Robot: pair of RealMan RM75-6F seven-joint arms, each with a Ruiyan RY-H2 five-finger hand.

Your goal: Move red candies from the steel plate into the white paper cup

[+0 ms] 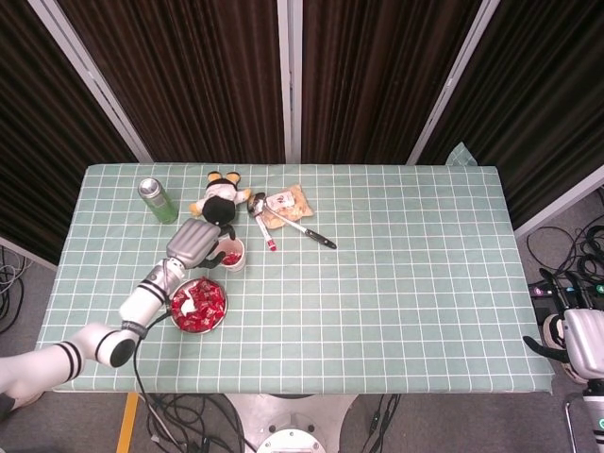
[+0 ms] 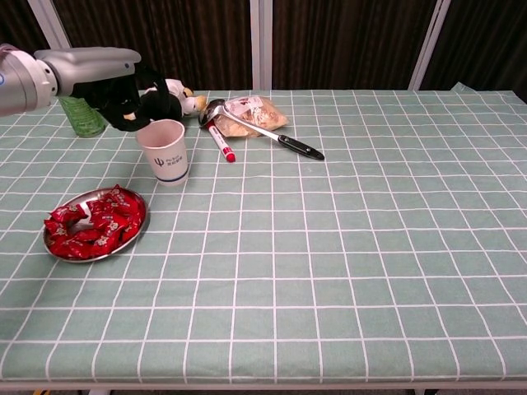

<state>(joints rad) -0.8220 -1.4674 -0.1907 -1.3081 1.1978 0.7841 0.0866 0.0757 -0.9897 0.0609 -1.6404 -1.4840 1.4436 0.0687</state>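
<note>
The steel plate [image 1: 224,315] [image 2: 137,229] lies near the table's left front, piled with red candies [image 1: 200,300] [image 2: 92,222]. Just behind it stands the white paper cup [image 1: 233,255] [image 2: 165,154], and the head view shows red candies inside it. My left hand [image 1: 196,243] [image 2: 123,100] hangs at the cup's far-left rim with its dark fingers curled down over the opening. No candy shows between the fingers, and whether one is hidden there I cannot tell. My right hand [image 1: 572,326] stays off the table at the lower right, fingers apart and holding nothing.
Behind the cup lie a plush toy [image 1: 220,200] [image 2: 174,95], a green can [image 1: 158,199] [image 2: 80,118], a red marker [image 1: 269,241] [image 2: 221,140], a long spoon [image 1: 288,222] [image 2: 255,130] and a snack packet [image 1: 291,198] [image 2: 257,109].
</note>
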